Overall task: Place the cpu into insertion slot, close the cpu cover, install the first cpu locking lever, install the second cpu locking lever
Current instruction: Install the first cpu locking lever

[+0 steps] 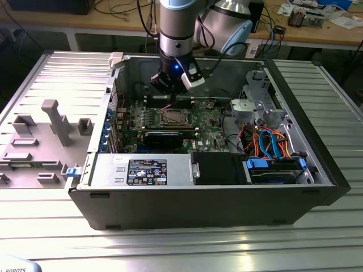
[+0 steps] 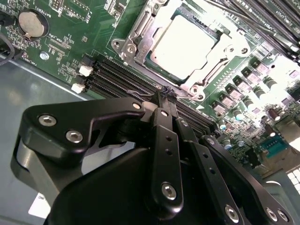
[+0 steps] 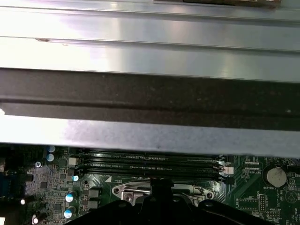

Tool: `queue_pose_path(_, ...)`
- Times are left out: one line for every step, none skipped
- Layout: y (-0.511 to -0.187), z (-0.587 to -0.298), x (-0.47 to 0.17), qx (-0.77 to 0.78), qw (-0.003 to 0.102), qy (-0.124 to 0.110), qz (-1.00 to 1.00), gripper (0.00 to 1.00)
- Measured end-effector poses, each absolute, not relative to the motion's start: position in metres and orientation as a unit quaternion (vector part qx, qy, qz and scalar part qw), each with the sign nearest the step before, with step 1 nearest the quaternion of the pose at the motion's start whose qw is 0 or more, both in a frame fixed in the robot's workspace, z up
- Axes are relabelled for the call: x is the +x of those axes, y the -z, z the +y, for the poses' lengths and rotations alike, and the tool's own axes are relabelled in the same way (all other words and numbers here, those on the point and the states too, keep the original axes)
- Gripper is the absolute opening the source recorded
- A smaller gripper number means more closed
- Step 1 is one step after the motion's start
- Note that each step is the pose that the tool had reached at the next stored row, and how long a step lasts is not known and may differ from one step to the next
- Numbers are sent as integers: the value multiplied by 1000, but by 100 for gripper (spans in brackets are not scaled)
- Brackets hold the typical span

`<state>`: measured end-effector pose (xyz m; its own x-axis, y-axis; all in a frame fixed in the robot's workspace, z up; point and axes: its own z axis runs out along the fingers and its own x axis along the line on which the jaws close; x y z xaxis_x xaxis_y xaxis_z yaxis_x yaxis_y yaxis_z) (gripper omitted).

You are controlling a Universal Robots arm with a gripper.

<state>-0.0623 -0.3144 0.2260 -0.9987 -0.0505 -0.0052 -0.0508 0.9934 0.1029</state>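
**Chip seated, cover down — hand working at the socket's edge**

The black two-fingered hand (image 2: 166, 93) hangs low inside the open dark-grey computer case (image 1: 215, 198), its fingers drawn together to a narrow point with no visible gap. Whether anything thin is pinched between the tips I cannot tell; nothing bulky is held.

Just beyond the fingertips lies the small square insertion slot with its shiny silver rim (image 2: 123, 47), set in the green circuit board (image 2: 65, 56). The cpu, a flat square chip with a dull silver-grey metal top (image 2: 187, 42), sits inside that slot. The cpu cover, a thin shiny silver frame plate with a square window (image 2: 220, 61), appears to lie flat over the chip's edges, so placing and cover-closing look done.

Between the fingertips and the slot run the long black memory slots (image 2: 117, 77); the tips sit right at the socket's near edge. In the first wrist view the same socket edge (image 3: 126, 191) shows just ahead of the fingers.

Judgement: the step in hand is a locking lever. Which of the two, and whether either is latched, I cannot tell. The move calls for pressing a thin wire lever down and sideways under its hook, with a fine, steady touch so close to the memory slots.
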Motion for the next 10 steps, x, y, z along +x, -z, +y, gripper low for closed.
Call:
queue_pose_path(-225,-314,-62,-25,1,-52,998,11)
queue_pose_path(-225,-314,-61,-25,1,-52,998,11)
queue_pose_path(-225,-314,-60,-25,1,-52,998,11)
queue_pose_path(-224,-314,-60,-25,1,-52,998,11)
queue_pose_path(-224,-314,-59,-25,1,-51,998,11)
queue_pose_path(-223,-314,-58,-25,1,-52,998,11)
queue_pose_path(-223,-314,-57,-25,1,-51,998,11)
queue_pose_path(-222,-314,-56,-25,1,-51,998,11)
queue_pose_path(-222,-314,-56,-25,1,-51,998,11)
queue_pose_path(-222,-314,-55,-25,1,-51,998,11)
